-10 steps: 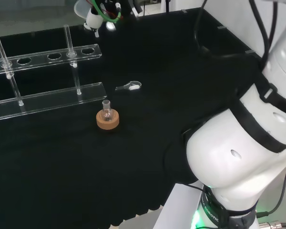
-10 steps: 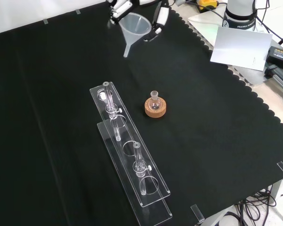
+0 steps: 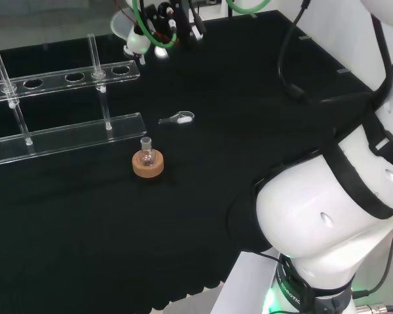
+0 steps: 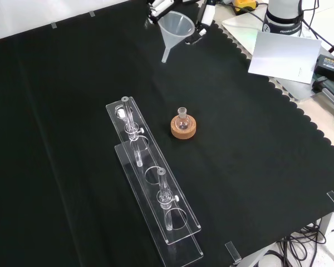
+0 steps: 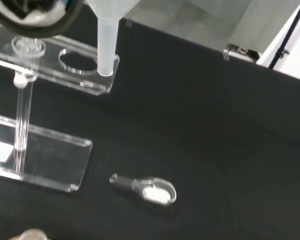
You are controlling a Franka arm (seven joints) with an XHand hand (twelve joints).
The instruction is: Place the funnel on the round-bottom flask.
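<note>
hand (image 4: 181, 6) cut off at frame top, flask (image 4: 182, 119) contents unreadable

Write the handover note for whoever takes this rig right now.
Hand: shut on the funnel, held in the air at the far edge of the cloth in the front view, spout pointing down.
Flask: upright on its cork ring, mid-cloth beside the tube rack, nothing on its neck.
Done: funnel picked up.
Left: carry it over the flask and seat the spout in the neck.

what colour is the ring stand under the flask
Tan, cork-coloured. The stand shows best in the front view, under the clear flask.
</note>
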